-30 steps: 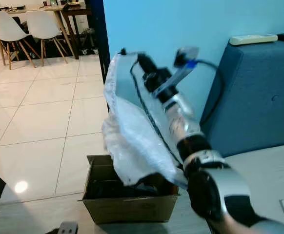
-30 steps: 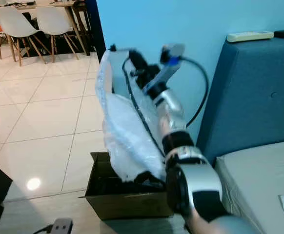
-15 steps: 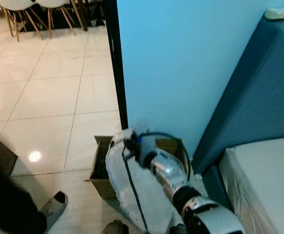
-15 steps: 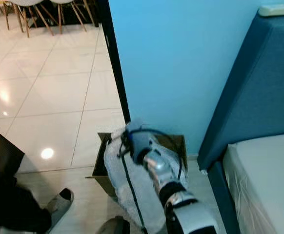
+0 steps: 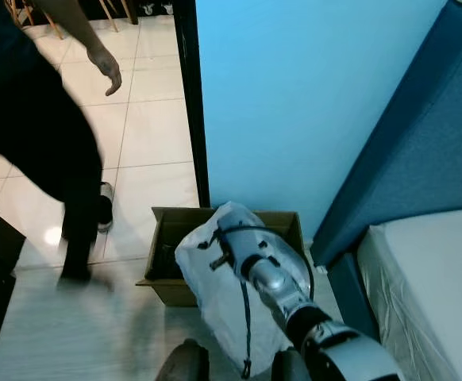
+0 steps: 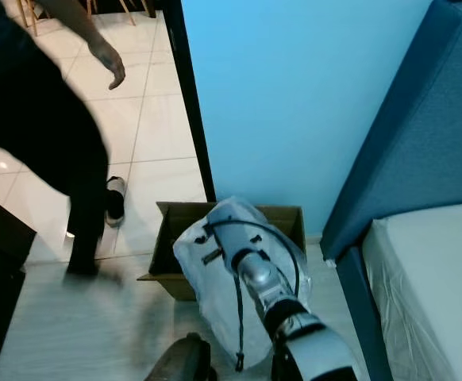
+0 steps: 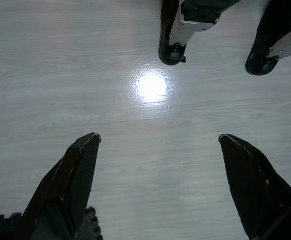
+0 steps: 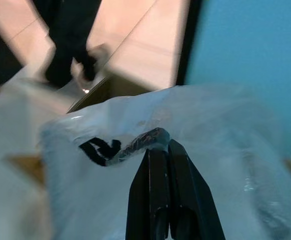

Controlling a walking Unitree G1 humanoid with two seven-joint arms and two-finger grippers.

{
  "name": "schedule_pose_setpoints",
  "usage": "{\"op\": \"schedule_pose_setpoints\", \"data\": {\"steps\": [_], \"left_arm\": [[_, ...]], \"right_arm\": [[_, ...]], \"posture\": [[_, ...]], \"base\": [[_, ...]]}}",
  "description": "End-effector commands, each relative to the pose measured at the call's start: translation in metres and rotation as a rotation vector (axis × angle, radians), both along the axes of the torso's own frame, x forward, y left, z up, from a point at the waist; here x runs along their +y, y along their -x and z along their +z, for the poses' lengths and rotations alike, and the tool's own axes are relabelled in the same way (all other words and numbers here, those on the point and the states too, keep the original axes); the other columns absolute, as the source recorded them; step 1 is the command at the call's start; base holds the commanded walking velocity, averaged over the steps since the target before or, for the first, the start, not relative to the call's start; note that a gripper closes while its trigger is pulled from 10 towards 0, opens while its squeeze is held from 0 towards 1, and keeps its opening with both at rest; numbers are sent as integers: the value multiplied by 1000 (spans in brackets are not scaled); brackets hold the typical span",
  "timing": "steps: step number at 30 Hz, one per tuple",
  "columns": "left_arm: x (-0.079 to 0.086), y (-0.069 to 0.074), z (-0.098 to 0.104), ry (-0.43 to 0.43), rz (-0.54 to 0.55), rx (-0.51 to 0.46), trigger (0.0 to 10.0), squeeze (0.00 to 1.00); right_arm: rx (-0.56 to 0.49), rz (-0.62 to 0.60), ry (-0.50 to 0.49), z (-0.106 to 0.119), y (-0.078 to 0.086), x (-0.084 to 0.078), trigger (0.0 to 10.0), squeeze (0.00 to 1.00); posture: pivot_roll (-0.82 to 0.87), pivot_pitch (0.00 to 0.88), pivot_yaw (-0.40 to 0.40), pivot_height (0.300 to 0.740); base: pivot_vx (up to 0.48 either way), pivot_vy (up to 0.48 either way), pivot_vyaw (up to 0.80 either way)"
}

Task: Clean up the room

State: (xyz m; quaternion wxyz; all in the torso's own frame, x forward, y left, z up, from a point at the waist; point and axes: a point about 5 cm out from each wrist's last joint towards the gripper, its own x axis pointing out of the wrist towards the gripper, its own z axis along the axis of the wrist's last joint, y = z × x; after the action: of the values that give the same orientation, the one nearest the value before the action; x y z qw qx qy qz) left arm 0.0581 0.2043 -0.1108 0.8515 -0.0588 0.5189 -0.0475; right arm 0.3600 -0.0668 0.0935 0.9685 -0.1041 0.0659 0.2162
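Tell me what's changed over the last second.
The right gripper has brought the clear plastic bag down to just over the cardboard box, staying shut on it. A person has walked in. Left gripper stays idle.

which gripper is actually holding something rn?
The right gripper: its fingers are shut on the clear plastic bag over the cardboard box. The left gripper is open over bare floor.

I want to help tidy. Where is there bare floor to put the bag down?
Bare floor lies left of the box, though a person walks there. Tiles past the doorway are bare. Crowded: the right gripper pinches the bag over the box.
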Motion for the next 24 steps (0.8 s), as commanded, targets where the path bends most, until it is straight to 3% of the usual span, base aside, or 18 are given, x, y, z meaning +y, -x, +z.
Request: {"op": "schedule_pose_setpoints", "data": {"steps": [1,7,8,11,12,13,14,17,18,19,20,22,24], "left_arm": [[-7,13,-3,26,-22,40,10000,0],[-11,7,-3,33,-21,23,10000,0],[-5,-18,4,30,29,-71,10000,0],[-1,-30,7,25,52,-118,10000,0],[12,-58,19,-5,90,-221,10000,0],[12,-58,19,-5,90,-221,10000,0],[26,-76,28,-55,110,-284,10000,0],[56,-106,49,-196,141,-374,10000,0],[56,-106,49,-196,141,-374,10000,0],[70,-112,55,-276,141,-376,10000,0],[104,-119,71,-491,128,-366,10000,0],[104,-119,71,-491,128,-366,10000,0],[130,-116,82,-630,158,-342,10000,0]], "right_arm": [[47,-46,-47,0,-3,-2,10000,0],[36,-29,-119,14,-9,2,10000,0],[2,-12,-109,22,-12,4,10000,0],[-12,-7,-114,25,-13,5,10000,0],[-45,7,-134,36,-17,6,10000,0],[-45,7,-134,36,-17,6,10000,0],[-76,23,-155,47,-21,7,10000,0],[-146,57,-203,73,-28,9,10000,0],[-146,57,-203,73,-28,9,10000,0],[-175,78,-232,85,-31,10,10000,0],[-263,136,-303,117,-35,13,10000,0],[-263,136,-303,117,-35,13,10000,0],[-356,198,-384,152,-37,14,10000,0]], "posture": [[174,316,9,642],[162,312,3,622],[147,313,-4,612],[146,313,-7,607],[143,310,-12,597],[143,310,-12,597],[137,305,-17,592],[133,298,-23,577],[133,298,-23,577],[125,292,-28,572],[118,286,-31,562],[118,286,-31,562],[109,279,-37,552]], "base": [[0,0,0],[0,0,0],[0,0,0],[0,0,0],[0,0,0],[0,0,0],[0,0,0],[0,0,0],[0,0,0],[0,0,0],[0,0,0],[0,0,0],[0,0,0]]}}
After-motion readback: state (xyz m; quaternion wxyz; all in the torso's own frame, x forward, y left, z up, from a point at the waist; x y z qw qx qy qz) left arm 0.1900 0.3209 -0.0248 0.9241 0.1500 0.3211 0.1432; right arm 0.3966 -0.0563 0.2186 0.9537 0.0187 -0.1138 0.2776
